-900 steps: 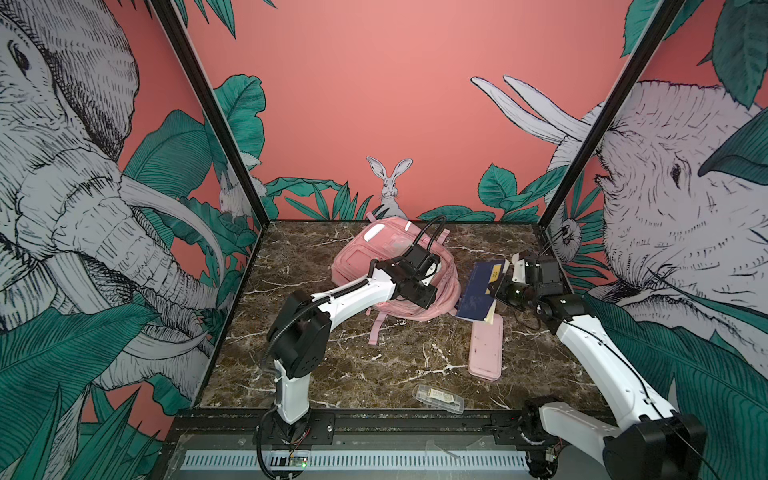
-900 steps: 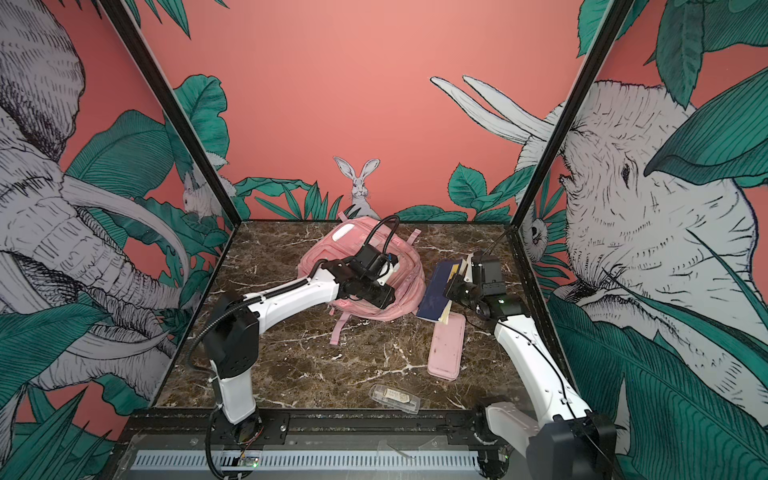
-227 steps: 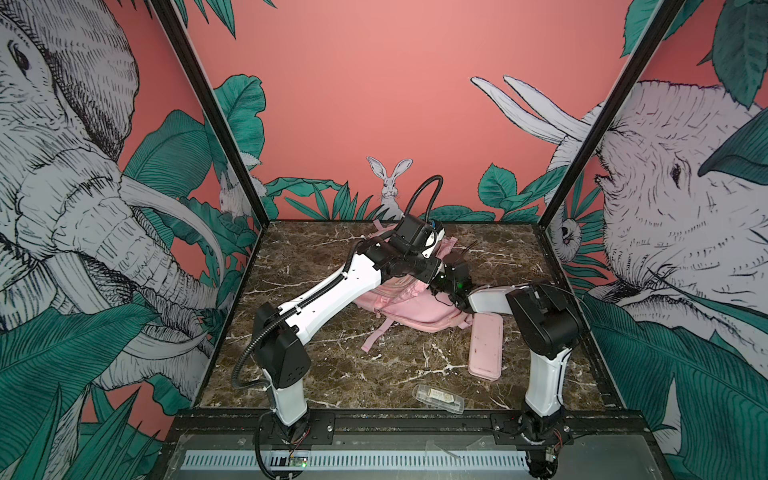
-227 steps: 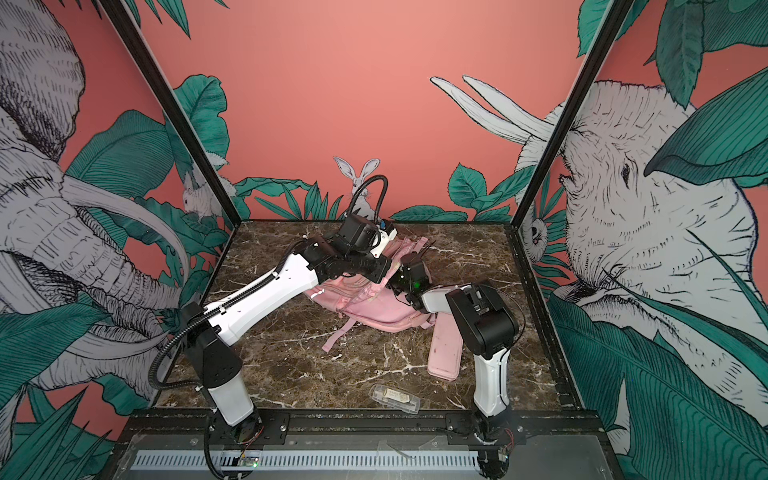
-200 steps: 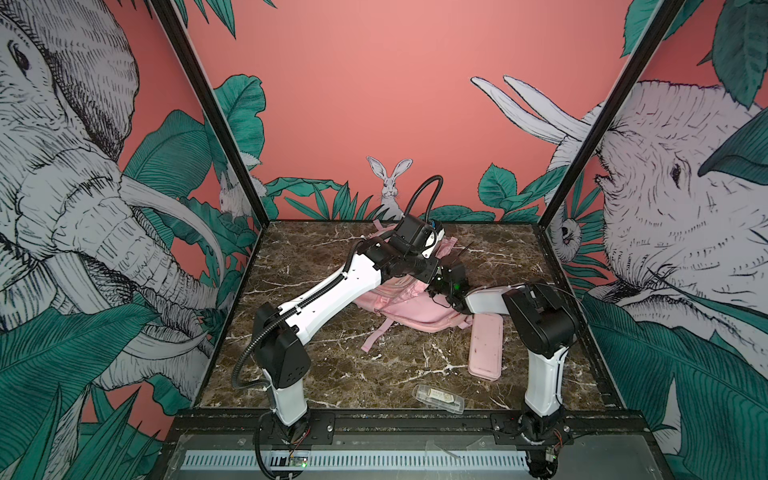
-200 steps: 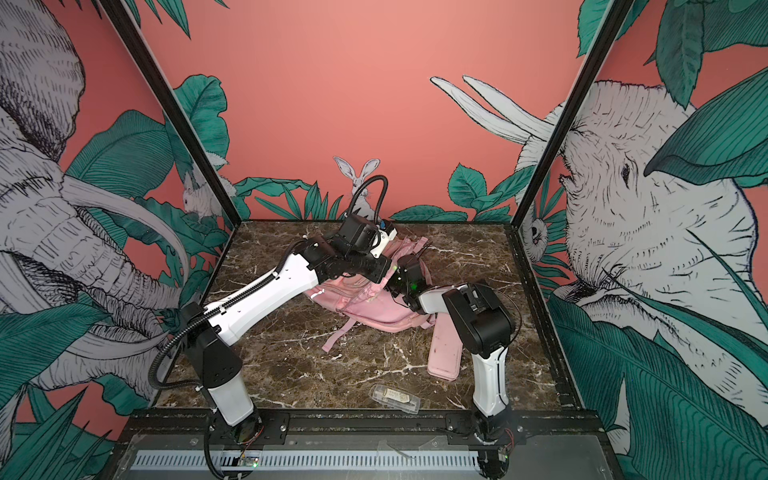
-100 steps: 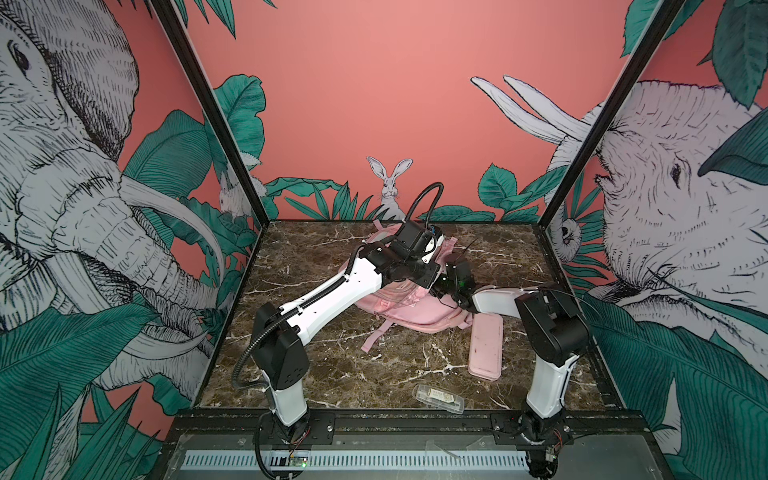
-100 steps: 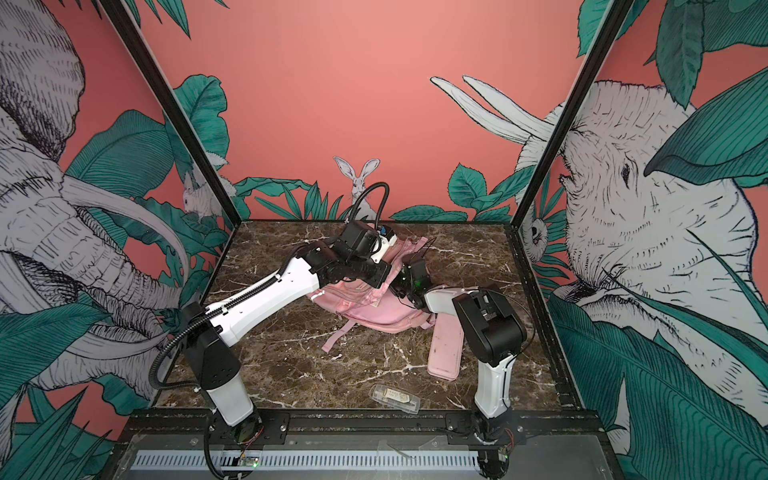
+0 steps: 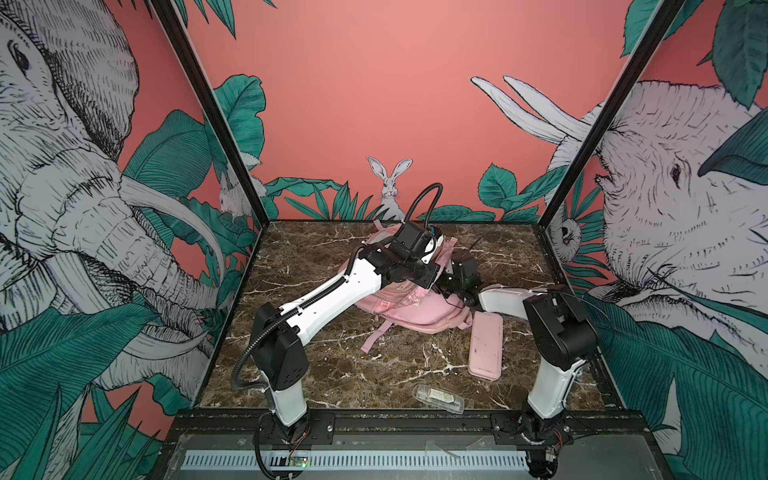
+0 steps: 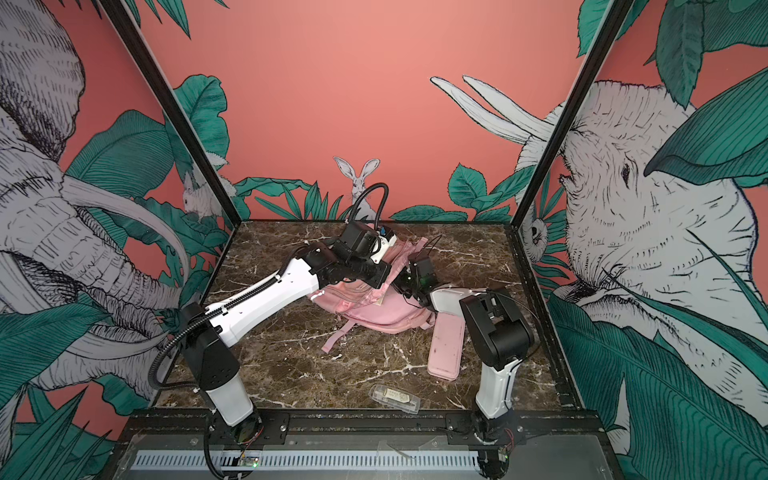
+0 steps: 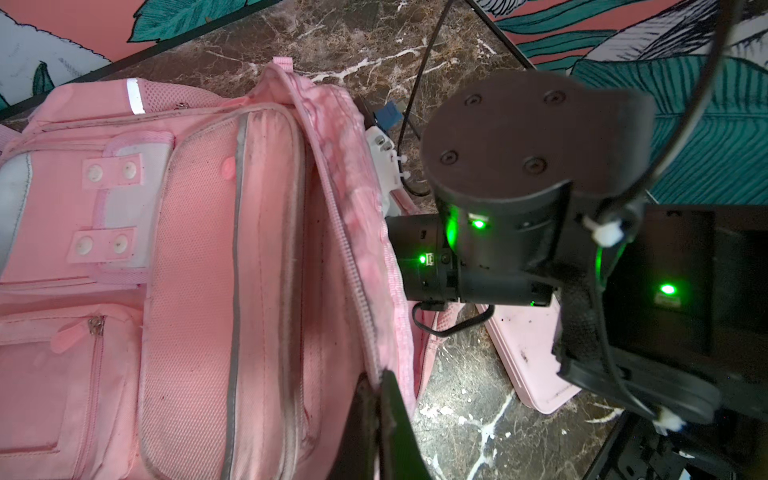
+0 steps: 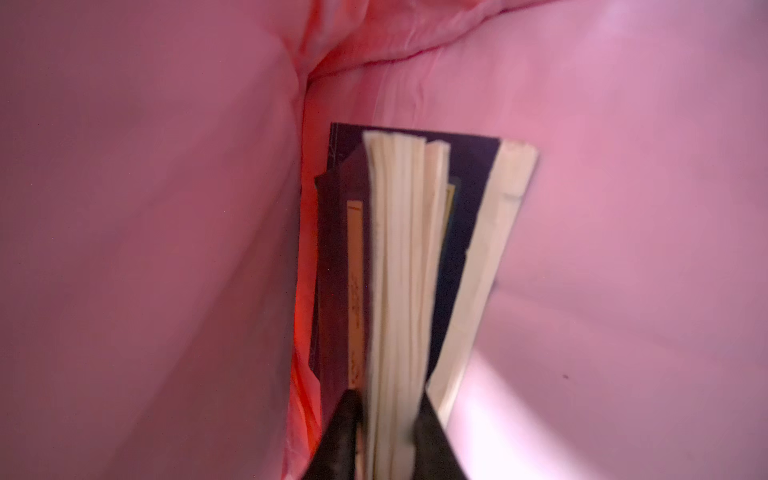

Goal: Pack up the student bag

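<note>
Left claw pinching soft pink student bag zip edge | right claw clamping cream-paged books inside

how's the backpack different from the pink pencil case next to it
The student bag is large, soft and bulging, with zipped pockets and reflective strips; the pencil case is flat, long and plain. The left hand pinches the student bag's zip edge; no hand holds the pencil case. Both are pink, on the table.
</note>
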